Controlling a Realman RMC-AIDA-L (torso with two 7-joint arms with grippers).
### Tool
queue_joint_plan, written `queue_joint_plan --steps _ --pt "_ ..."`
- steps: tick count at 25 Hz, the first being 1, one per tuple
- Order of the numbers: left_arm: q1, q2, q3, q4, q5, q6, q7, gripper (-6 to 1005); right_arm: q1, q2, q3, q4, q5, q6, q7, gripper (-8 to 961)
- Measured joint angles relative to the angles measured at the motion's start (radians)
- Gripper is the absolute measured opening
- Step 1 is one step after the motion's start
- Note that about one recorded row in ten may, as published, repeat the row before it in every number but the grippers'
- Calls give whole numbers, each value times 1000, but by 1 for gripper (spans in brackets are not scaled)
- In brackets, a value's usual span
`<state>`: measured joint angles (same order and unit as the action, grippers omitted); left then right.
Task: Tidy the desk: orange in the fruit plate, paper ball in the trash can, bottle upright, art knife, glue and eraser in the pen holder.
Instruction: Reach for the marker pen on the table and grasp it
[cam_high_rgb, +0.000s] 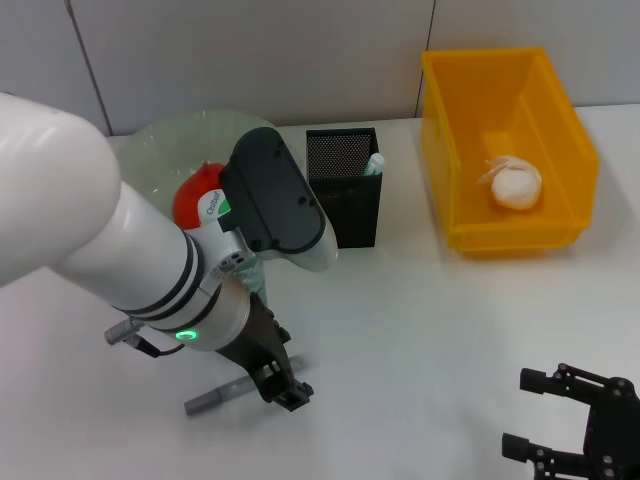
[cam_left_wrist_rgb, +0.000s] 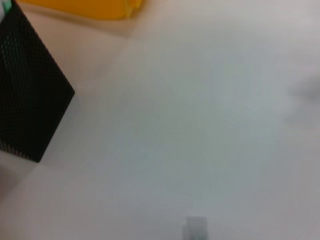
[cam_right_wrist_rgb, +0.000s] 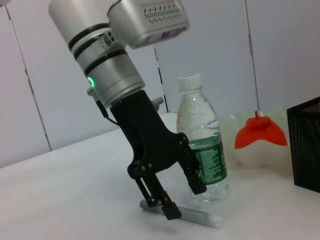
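Reaching for art knife (cam_high_rgb: 222, 393) near left: left gripper (cam_high_rgb: 283, 388) open astride it. Next: close, carry to pen holder (cam_high_rgb: 345, 190). Right gripper (cam_high_rgb: 560, 418) open, parked.

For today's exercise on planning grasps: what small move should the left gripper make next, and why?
Probably close the left gripper on the grey art knife: its open fingers straddle the knife lying flat on the table beside the upright bottle, so gripping precedes carrying it to the pen holder.
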<state>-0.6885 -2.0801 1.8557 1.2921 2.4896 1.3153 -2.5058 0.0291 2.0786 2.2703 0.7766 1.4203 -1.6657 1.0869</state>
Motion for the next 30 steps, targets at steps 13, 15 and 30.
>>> queue_joint_plan --steps 13,15,30 --pt "-23 0 -11 -5 80 104 -11 648 9 0 0 -5 0 0 4 798" --pt "-28 0 -20 -12 95 124 -13 623 9 0 0 -5 0 0 4 798" --pt "-48 0 -27 -71 104 128 -13 502 12 0 -4 -8 0 0 2 798"
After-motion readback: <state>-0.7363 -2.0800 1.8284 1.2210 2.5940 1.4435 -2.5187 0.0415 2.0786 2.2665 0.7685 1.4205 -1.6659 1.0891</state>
